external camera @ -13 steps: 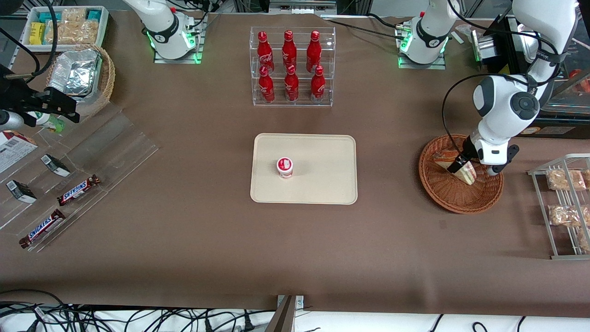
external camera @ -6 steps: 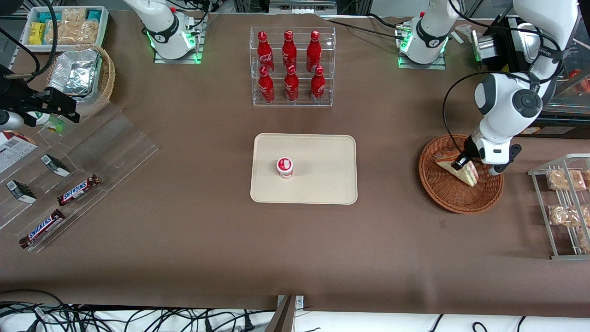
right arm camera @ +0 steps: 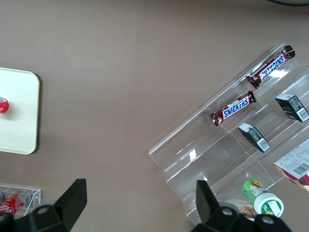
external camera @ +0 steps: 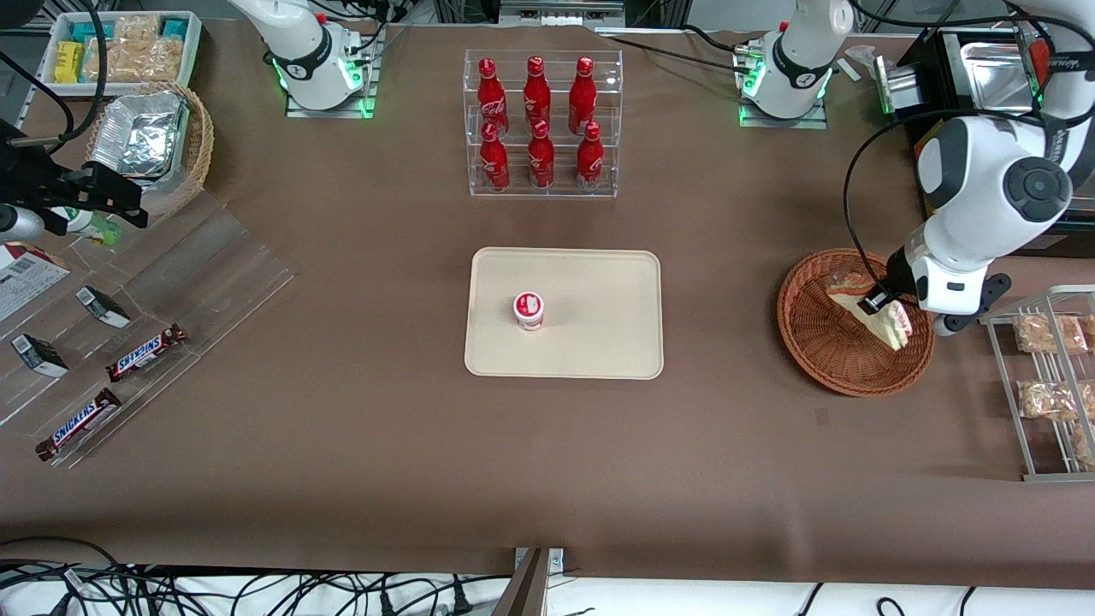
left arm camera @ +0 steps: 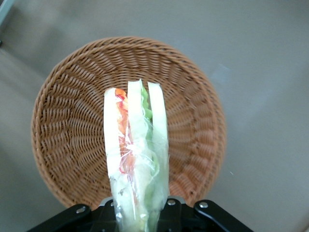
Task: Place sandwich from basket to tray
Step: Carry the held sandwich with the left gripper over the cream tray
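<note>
So, biggest things first: the tray (external camera: 565, 313) sits mid-table with only a small red-and-white cup (external camera: 529, 310) on it, and the basket (external camera: 825, 342) is well off toward the working arm's end. Over the last second our arm has swung up and outward, and the sandwich (external camera: 881, 316) has risen with it, still above the middle of the basket. We read that as the lift being underway, though it's no nearer the tray, so the whole carry is still ahead of us.

The gripper (external camera: 885, 310) is clamped on the sandwich's wide end. The front view only gives us a pale wedge with a dark finger on it. The wrist view shows more: the sandwich (left arm camera: 136, 154) wrapped in clear film, bread and red-green filling edge-on, hanging over the basket (left arm camera: 193, 121) weave and looking clear of it.
</note>
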### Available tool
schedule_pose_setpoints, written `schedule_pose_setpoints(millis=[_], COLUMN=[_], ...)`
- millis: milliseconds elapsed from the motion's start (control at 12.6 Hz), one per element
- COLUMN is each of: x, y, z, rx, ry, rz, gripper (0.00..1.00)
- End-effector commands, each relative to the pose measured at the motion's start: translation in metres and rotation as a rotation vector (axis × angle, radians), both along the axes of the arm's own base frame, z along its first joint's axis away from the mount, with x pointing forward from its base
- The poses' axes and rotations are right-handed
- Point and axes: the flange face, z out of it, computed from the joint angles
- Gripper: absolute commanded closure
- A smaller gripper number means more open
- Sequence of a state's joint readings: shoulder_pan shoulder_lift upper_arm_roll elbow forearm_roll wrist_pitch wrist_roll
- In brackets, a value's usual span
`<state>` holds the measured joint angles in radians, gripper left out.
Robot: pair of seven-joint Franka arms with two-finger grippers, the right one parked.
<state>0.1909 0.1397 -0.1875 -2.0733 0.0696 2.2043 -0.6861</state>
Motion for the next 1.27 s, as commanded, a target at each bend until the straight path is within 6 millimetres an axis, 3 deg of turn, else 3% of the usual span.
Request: schedule_pose_setpoints(millis=[0, 159, 636, 1192], x=[0.016, 0.018, 0.007, -0.022], y=[-0.029, -0.060, -0.150, -0.251], z=[0.046, 0.068, 0.097, 0.092], rx=[-0.002, -0.010, -0.055, -0.096], ry=[0.034, 0.042, 0.024, -0.005], rz=[-0.096, -0.191, -0.351, -0.525], gripper=[1.00, 1.00, 1.00, 1.00])
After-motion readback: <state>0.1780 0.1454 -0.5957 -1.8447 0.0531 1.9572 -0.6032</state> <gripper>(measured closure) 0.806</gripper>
